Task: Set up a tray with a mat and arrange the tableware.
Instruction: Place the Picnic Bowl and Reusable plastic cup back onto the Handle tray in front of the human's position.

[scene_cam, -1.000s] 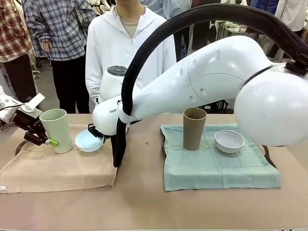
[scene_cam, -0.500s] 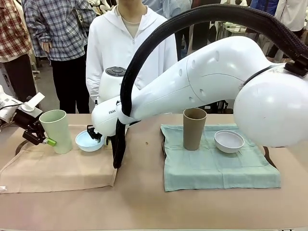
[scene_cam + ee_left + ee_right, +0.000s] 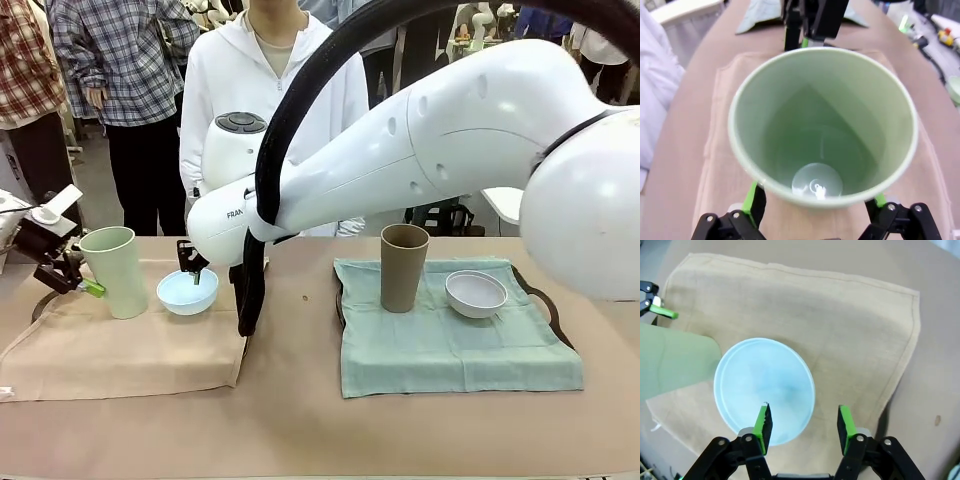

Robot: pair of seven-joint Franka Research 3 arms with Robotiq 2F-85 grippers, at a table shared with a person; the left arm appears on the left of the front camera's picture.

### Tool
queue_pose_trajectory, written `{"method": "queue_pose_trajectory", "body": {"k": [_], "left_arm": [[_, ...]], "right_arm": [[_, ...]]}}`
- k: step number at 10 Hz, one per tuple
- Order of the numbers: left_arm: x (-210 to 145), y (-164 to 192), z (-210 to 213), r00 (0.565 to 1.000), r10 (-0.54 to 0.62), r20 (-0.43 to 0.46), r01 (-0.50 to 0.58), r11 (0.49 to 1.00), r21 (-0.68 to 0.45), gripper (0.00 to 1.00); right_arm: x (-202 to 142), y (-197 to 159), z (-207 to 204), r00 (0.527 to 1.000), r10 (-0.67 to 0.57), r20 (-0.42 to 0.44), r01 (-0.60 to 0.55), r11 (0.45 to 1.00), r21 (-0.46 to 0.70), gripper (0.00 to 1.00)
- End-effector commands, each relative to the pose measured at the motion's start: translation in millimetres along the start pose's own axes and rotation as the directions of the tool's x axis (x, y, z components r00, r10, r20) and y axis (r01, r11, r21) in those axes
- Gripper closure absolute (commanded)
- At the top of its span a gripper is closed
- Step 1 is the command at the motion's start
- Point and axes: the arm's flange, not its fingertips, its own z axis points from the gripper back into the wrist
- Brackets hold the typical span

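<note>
Jaws of the left gripper (image 3: 810,220) are standing wide on either side of the pale green cup (image 3: 116,270), at the far left of the front view. From the left wrist camera, the green pads (image 3: 754,202) are flanking the cup's lower wall, one on each side — whether they are pressing on it or just clear of it cannot be told. The cup is standing upright on the beige mat (image 3: 120,355), near that mat's far left corner.

Just right of the cup, the light blue bowl (image 3: 187,291) is sitting on the same mat, close beside the cup but apart from it. The right arm is reaching across the middle of the table, and the right gripper (image 3: 190,262) is hanging over the bowl's far rim. Seen from the right wrist camera, its jaws are partly spread and holding nothing — one pad (image 3: 763,424) is lying over the bowl's near edge, the other is over bare mat beside the bowl; the bowl itself is resting flat.

Farther right, the brown cup (image 3: 403,267) is standing upright on the pale green mat (image 3: 450,350), with the white bowl (image 3: 476,293) near it to the right, both laid within a dark tray (image 3: 541,297).
</note>
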Motion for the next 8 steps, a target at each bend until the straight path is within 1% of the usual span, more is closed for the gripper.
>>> {"method": "queue_pose_trajectory", "body": {"k": [1, 3, 4, 5, 6, 7, 8], "left_arm": [[14.5, -14.5, 21.8, 0.992, 0.051, -0.111, -0.051, 0.999, -0.001, 0.00], [30.9, -31.4, 40.8, 0.972, 0.098, -0.212, -0.094, 0.995, 0.029, 0.00], [43.7, -40.5, 51.6, 0.955, 0.152, -0.255, -0.142, 0.988, 0.059, 0.00], [51.7, -43.2, 57.8, 0.925, 0.237, -0.297, -0.209, 0.970, 0.123, 0.00], [64.8, -51.2, 60.9, 0.878, 0.345, -0.331, -0.288, 0.934, 0.211, 0.00], [79.3, -57.0, 62.3, 0.824, 0.450, -0.345, -0.354, 0.884, 0.307, 0.00], [94.2, -62.4, 64.4, 0.779, 0.518, -0.353, -0.364, 0.832, 0.418, 0.00]], "right_arm": [[-19.6, -11.2, 14.9, 0.999, 0.034, 0.004, -0.033, 0.997, -0.074, 0.13], [-26.9, -14.8, 34.0, 1.000, 0.026, -0.001, -0.026, 0.990, -0.142, 0.13], [-30.9, -15.6, 46.0, 1.000, 0.027, 0.006, -0.025, 0.985, -0.171, 0.13], [-35.1, -17.2, 55.3, 1.000, 0.026, 0.006, -0.025, 0.980, -0.200, 0.13], [-38.4, -21.9, 63.8, 1.000, 0.016, -0.015, -0.019, 0.969, -0.247, 0.13], [-40.8, -27.7, 73.3, 1.000, -0.007, -0.018, 0.002, 0.959, -0.282, 0.13], [-44.2, -32.6, 86.9, 1.000, -0.024, -0.006, 0.021, 0.954, -0.301, 0.13]]}}
